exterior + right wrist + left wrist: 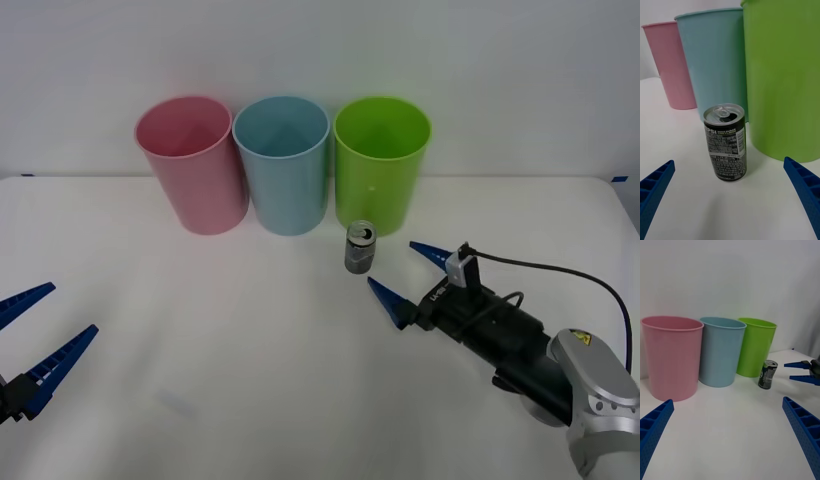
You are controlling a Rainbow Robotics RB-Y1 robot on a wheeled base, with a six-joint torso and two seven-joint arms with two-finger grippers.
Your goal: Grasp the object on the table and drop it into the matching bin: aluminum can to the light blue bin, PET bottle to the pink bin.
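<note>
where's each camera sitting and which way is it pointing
Front view: above the arms, facing down over the table; left gripper and right gripper both open.
Right wrist view: low, aimed at the aluminum can between its blue fingers, close ahead.
Left wrist view: low, facing the pink bin, light blue bin and green bin.
All share the can and bins.

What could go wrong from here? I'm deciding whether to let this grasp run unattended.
The aluminum can stands just in front of the lime green bin, so the open right end effector pushing too far could knock the can over or shove that bin. The light blue bin sits tight between its neighbours, so a slightly off release could land in the wrong one.
</note>
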